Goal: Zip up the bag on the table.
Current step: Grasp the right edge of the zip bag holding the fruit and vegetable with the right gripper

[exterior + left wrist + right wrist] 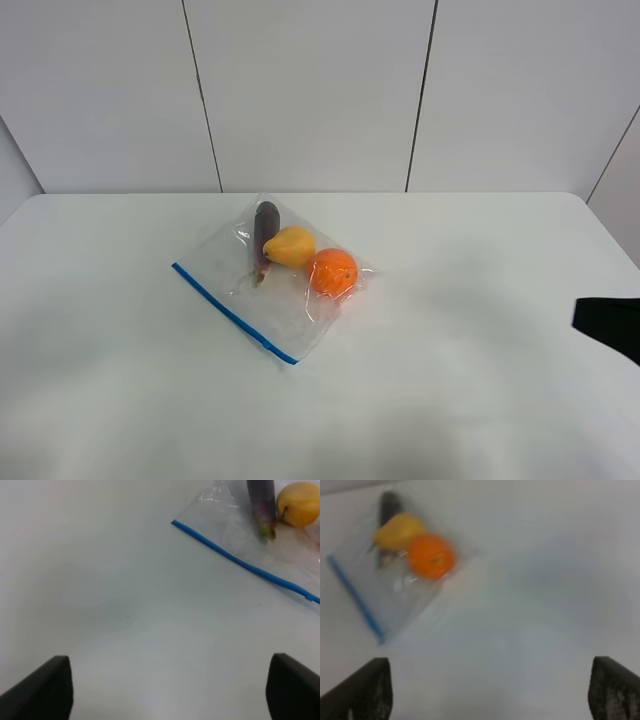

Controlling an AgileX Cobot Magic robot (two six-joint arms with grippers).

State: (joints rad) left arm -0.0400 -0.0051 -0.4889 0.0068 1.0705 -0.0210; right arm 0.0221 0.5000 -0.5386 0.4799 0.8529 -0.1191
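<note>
- The left gripper point(166, 689) is seen with its fingers point(37, 690) spread wide over the bare table point(100, 580); nothing is held.
- The right gripper point(486, 690) is likewise spread wide and empty.
- The bag point(270, 300) is laid flat on the table, slightly left of the middle, well apart from both grippers.
- Its blue zip strip point(232, 312) is set along the near-left edge; whether it is sealed cannot be told.
- An orange fruit point(333, 272), a yellow fruit point(290, 246) and a dark purple fruit point(265, 228) are seen through the plastic, bunched away from the strip.
</note>
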